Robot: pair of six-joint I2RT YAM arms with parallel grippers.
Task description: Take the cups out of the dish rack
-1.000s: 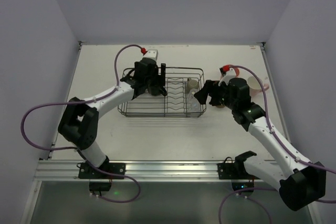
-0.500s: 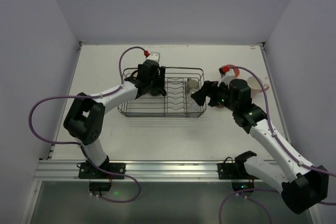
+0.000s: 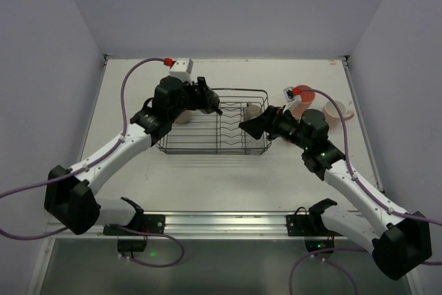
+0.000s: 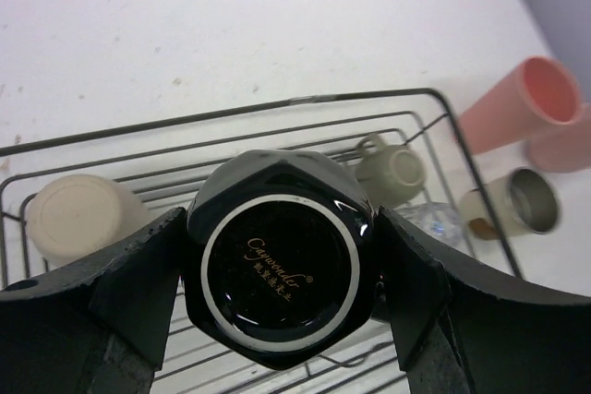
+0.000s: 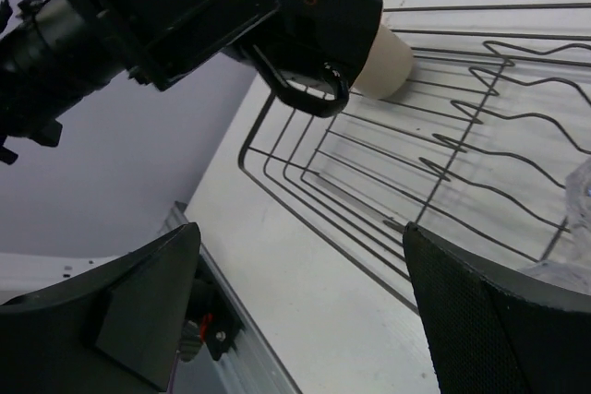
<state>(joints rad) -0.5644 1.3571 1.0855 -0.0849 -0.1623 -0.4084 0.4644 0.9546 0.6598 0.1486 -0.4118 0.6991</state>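
Since the earlier frame the left arm rose and swung left, lifting the black mug (image 4: pixel 282 269) off the rack (image 3: pixel 207 148). The right arm pushed in to the rack's right end.

Right gripper (image 5: pixel 300 228): jaws spread wide, empty, raised over the rack's right end. Judged to be lined up to take the black mug from the left gripper.

Left gripper (image 3: pixel 202 100): clamped across the mug's body, above the rack's left end, high enough to clear the wires.

Inside the rack: cream cup (image 4: pixel 78 219), olive cup (image 4: pixel 392 168).

Right of the rack, on the table: tan cup (image 4: pixel 512 200), tumbler (image 4: pixel 517 103), pink mug (image 3: pixel 336 112). Likely the drop zone.
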